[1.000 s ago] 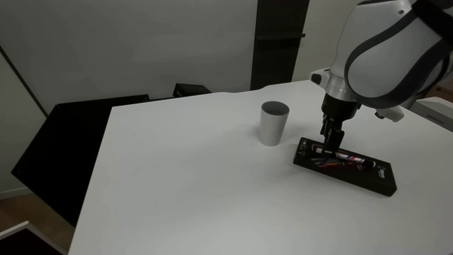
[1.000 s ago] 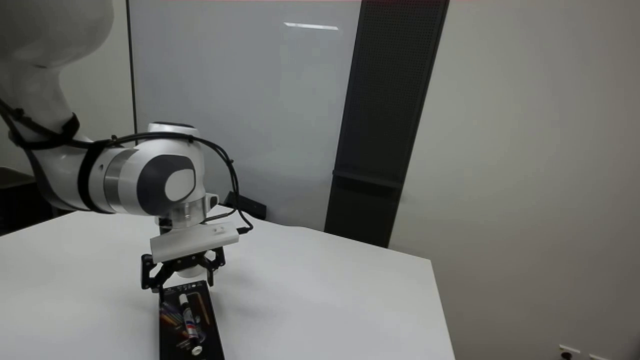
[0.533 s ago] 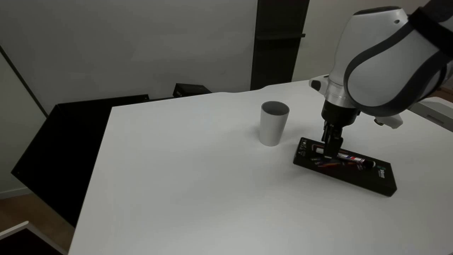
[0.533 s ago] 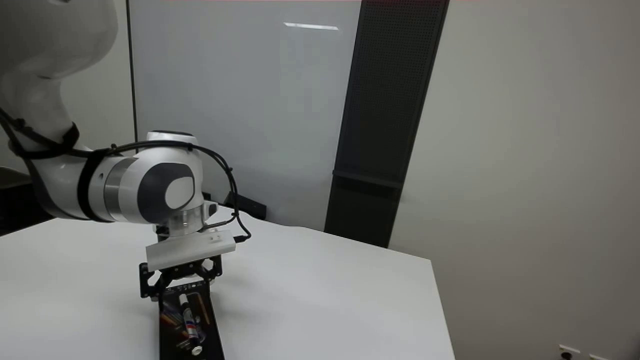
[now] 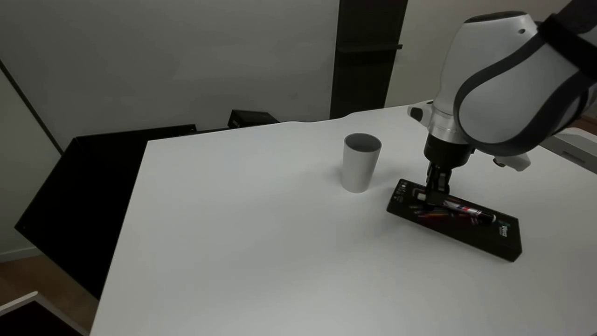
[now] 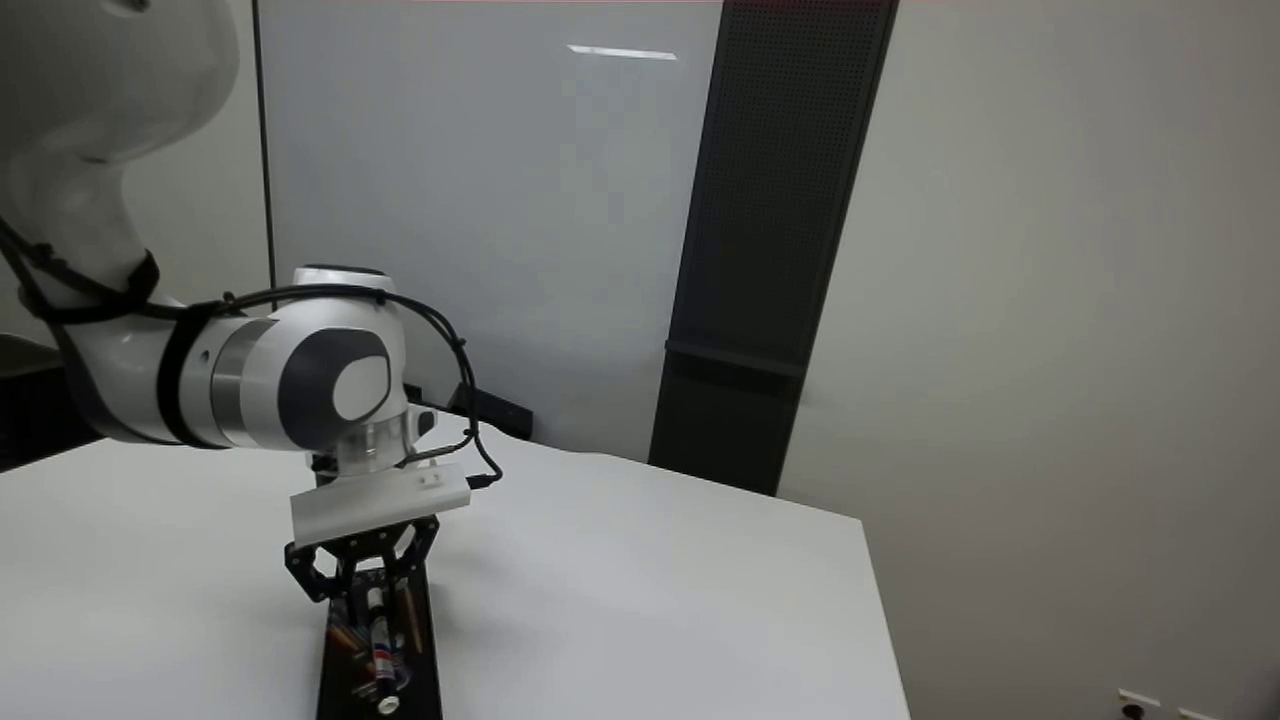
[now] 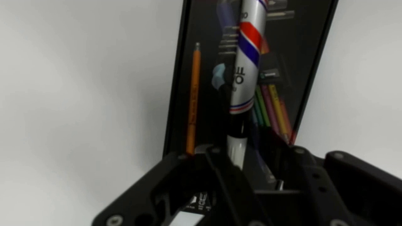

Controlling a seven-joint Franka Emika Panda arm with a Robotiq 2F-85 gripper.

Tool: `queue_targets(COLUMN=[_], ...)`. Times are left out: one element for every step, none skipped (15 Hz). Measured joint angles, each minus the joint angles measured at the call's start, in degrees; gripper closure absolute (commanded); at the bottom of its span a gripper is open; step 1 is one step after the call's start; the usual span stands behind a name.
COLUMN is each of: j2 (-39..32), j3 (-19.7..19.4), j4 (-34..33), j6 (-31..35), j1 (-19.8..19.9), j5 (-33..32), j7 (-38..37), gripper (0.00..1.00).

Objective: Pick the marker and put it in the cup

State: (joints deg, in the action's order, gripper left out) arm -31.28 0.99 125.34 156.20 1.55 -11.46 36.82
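Observation:
The marker [image 5: 464, 208], white with red and blue stripes, lies along the top of a black box [image 5: 459, 233]. In the wrist view the marker [image 7: 248, 62] runs down to its white end, low between the dark fingers. My gripper [image 6: 370, 603] points straight down with one finger on each side of that end. Its jaws stand partly open. Some box surface shows in the wrist view between the marker and the right-hand finger. Touch on the left-hand side is too dark to judge. The cup [image 5: 359, 163], light grey, stands upright a short way off the box; in an exterior view the arm hides it.
All this stands on a white table [image 5: 242, 233]. Printed pencils cover the box top. Past the table's far edge sits a small dark box [image 5: 252, 118]. A black panel [image 5: 84, 196] lies beyond a side edge, and a pale device [image 5: 573, 149] stands near the arm.
My gripper has come down onto the box and its fingers have drawn in toward the marker. Box and marker have turned slightly. The cup stays where it was.

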Motion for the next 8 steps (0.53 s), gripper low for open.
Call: queue_targets(j2=[0.0, 0.0, 0.0, 0.0, 0.0, 0.0, 0.1, 0.2], j3=[0.0, 0.0, 0.0, -0.1, -0.1, 0.0, 0.6, 1.9], j4=[-0.1, -0.1, -0.2, -0.2, -0.3, -0.5, -0.9, -1.5], j6=[0.0, 0.0, -0.1, -0.1, -0.2, -0.6, -1.6, -3.3], j1=[0.0, 0.0, 0.0, 0.0, 0.0, 0.1, 0.6, 1.8], j5=[-0.1, -0.1, -0.2, -0.4, -0.5, -0.5, -0.3, 0.4], j7=[-0.1, -0.2, -0.4, -0.6, -0.6, -0.6, -0.1, 1.2], gripper=[0.93, 0.96, 0.93, 0.93, 0.93, 0.93, 0.93, 0.93])
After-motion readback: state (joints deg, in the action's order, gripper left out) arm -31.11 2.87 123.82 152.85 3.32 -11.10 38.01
